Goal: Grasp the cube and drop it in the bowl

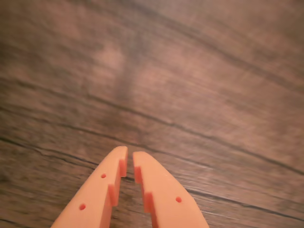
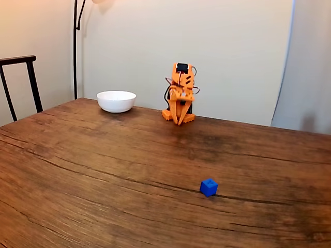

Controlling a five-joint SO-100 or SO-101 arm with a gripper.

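The small blue cube (image 2: 209,187) lies on the wooden table (image 2: 103,165) toward the front right in the fixed view. Far back on the left stands the white bowl (image 2: 116,101). The orange arm (image 2: 180,90) is folded up at the back of the table, right of the bowl, and its gripper (image 2: 179,121) points down at the wood, far from the cube. In the wrist view the two orange fingers come up from the bottom edge; the gripper (image 1: 129,152) is shut, holds nothing, and has bare wood grain ahead of it.
A dark chair back (image 2: 20,77) stands beyond the table's left edge, and a lamp pole (image 2: 75,46) rises behind the back left corner. A pale wall lies behind the arm. Broad open wood stretches between arm, bowl and cube.
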